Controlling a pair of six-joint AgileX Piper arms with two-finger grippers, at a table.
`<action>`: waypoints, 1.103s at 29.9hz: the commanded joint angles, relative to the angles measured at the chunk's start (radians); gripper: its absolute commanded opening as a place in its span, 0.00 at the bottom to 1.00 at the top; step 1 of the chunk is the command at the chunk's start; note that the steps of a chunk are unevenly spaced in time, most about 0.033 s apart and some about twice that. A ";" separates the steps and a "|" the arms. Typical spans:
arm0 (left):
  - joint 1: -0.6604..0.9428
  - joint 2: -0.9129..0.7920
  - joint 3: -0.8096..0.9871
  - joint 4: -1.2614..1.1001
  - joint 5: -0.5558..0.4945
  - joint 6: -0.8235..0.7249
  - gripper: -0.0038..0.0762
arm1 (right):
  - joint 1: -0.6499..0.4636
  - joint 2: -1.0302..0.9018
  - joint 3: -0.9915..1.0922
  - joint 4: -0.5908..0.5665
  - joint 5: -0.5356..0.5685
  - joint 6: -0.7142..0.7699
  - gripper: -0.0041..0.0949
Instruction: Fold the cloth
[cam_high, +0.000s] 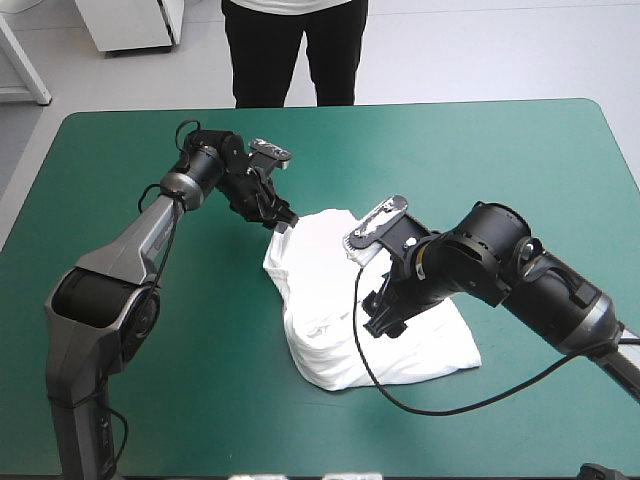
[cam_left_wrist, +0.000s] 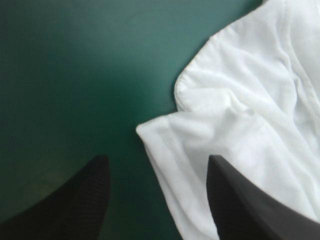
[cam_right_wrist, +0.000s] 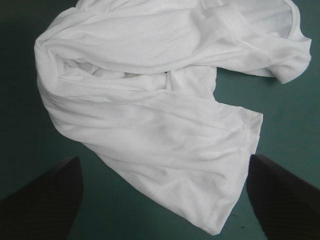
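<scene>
Near the middle of the teal-green cover (cam_high: 120, 160), a crumpled T-shirt (cam_high: 340, 300) lay with both pincers released over it.
The left gripper (cam_high: 283, 222) sat at the heap's eleven o'clock edge, black fingers apart. A hemmed corner of cloth lay between them, one finger over the shirt and the other over bare cover, likely placed to pinch that corner. The right gripper (cam_high: 380, 318) hovered over the heap's centre toward three o'clock, fingers wide with a hemmed flap between them, probably seeking a second hold for spreading the shirt flat before any fold.
</scene>
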 joint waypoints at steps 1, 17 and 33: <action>-0.019 -0.024 -0.034 -0.020 -0.045 0.006 0.58 | -0.007 -0.035 -0.024 -0.018 0.001 0.009 0.88; -0.019 0.134 -0.042 -0.142 0.040 -0.008 0.11 | -0.007 -0.035 0.005 -0.027 0.001 0.017 0.88; -0.019 0.147 -0.079 -0.170 0.128 0.017 0.04 | -0.212 -0.035 0.337 -0.022 -0.002 0.017 0.88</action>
